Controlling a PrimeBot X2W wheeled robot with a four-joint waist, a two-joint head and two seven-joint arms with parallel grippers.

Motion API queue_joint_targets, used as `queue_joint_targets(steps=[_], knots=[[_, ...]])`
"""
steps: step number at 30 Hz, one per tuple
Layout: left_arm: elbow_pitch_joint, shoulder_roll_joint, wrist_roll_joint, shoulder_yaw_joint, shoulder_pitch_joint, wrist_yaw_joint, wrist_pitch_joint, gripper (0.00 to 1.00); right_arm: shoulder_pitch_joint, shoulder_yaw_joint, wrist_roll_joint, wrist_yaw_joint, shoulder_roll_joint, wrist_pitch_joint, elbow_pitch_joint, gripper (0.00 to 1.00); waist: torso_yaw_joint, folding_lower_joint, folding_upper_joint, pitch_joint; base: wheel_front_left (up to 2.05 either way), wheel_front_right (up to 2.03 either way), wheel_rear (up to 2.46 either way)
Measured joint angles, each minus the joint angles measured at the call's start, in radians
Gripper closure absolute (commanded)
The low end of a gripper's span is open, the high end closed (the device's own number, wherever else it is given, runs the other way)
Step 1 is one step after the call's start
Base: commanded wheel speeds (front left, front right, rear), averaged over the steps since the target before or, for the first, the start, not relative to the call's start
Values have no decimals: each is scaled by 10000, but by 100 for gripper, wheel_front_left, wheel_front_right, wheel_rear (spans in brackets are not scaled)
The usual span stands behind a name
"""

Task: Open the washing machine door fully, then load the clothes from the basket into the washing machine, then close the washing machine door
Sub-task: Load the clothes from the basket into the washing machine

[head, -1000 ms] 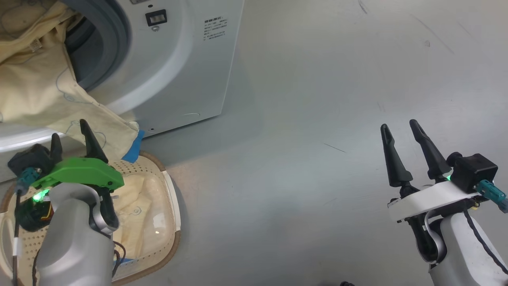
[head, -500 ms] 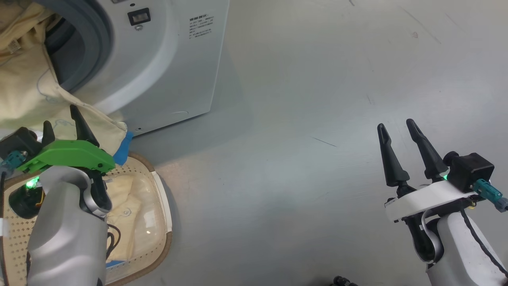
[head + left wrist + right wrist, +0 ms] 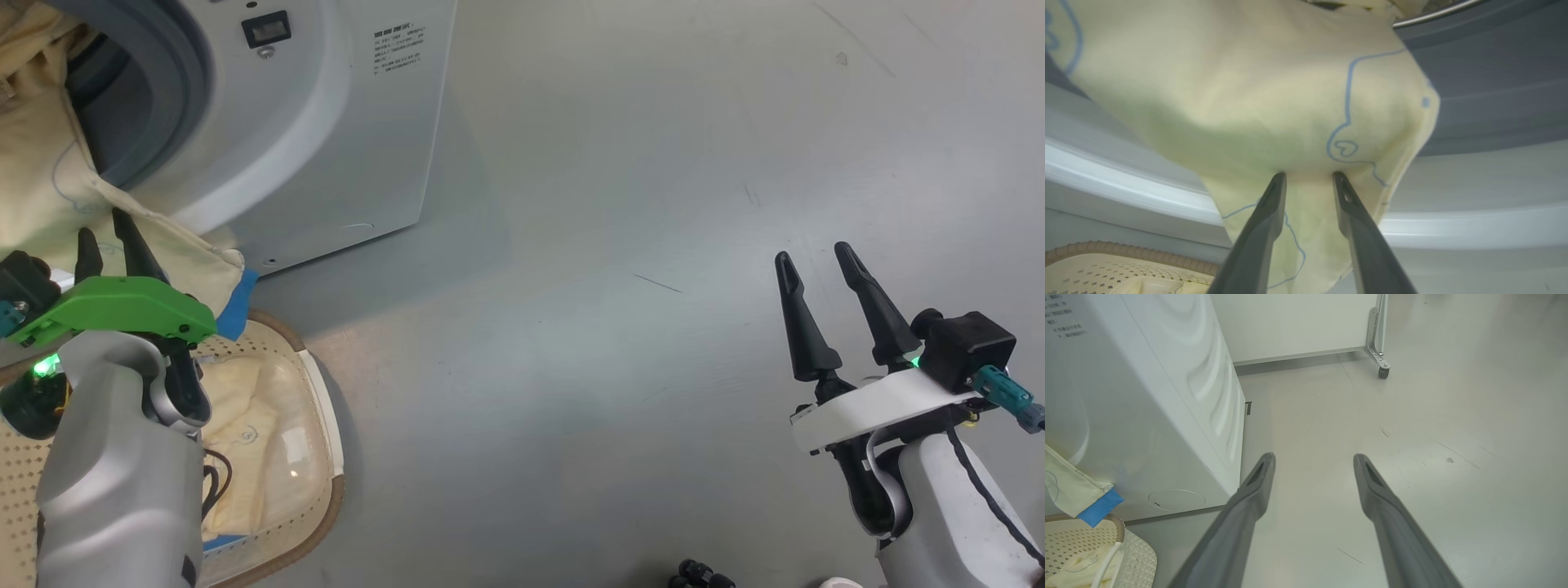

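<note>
One garment (image 3: 1274,102) drapes over washing machine (image 3: 351,147) rim, above basket (image 3: 325,416).

Nothing legible anywhere. Small block of printed lines (image 3: 397,52) on the washing machine (image 3: 343,163) front, near its right edge: too small and blurred to read in head and right wrist views.
</note>
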Motion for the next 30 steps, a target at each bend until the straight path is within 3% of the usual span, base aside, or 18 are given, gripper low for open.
queue_joint_targets(steps=[14, 18, 20, 22, 30], knots=[[251, -13, 33, 38, -200, -92, -84, 61, -131, -19, 15, 0, -40, 0, 0, 0, 24, 0, 0, 172, 0, 0, 0], [251, -54, 73, 46, -243, -161, -84, 73, -145, -48, 15, 0, -40, 0, 0, 0, 52, 0, 0, 203, 0, 0, 0], [251, -77, 121, 46, -264, -165, -84, 91, -145, -59, 17, 0, -40, 0, 0, 0, 73, 0, 0, 214, 0, 0, 0], [244, -123, 125, 52, -298, -165, -84, 100, -147, -71, 31, 0, -40, 0, 0, 0, 97, 0, 0, 223, 0, 0, 0], [-13, -295, 211, 238, -299, -165, -67, 100, -160, -144, 31, 0, -59, 0, -4, 0, 235, 0, 0, 251, 0, 0, 0]])
